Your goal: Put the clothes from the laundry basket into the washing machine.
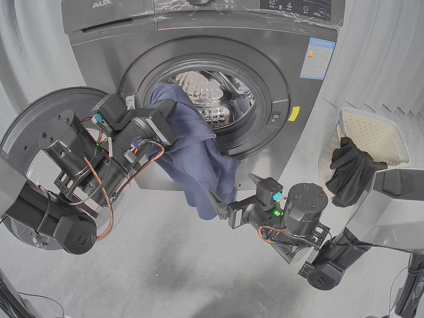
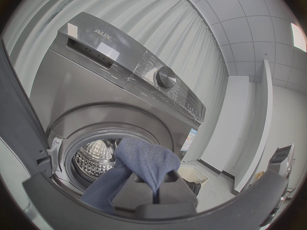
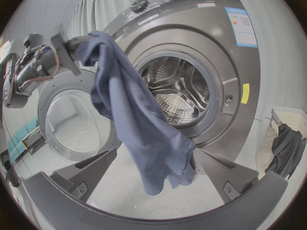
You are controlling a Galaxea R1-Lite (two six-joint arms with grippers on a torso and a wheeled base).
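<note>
While my right claw (image 1: 235, 192) is hanging spread wide at the shirt's (image 1: 194, 155) hem, I am clamping its top in the left claw (image 1: 164, 109) at the washer's (image 1: 282, 67) open mouth. Farther right, a dark garment (image 1: 353, 168) is draping over the basket's (image 1: 371, 113) rim.

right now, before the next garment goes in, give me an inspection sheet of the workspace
surface: smooth grey floor
job's things: washing machine with its door swung open to the robot's left; blue garment draping down in front of the drum; black garment hanging over the rim of the tilted laundry basket on the right
clutter: nothing seen
grippers: left gripper shut on the blue garment's top at the drum opening; right gripper open, fingers by the garment's hanging lower end
cables: orange wires looped along the left arm, close to the garment
surroundings: pale curtains behind the machine
</note>
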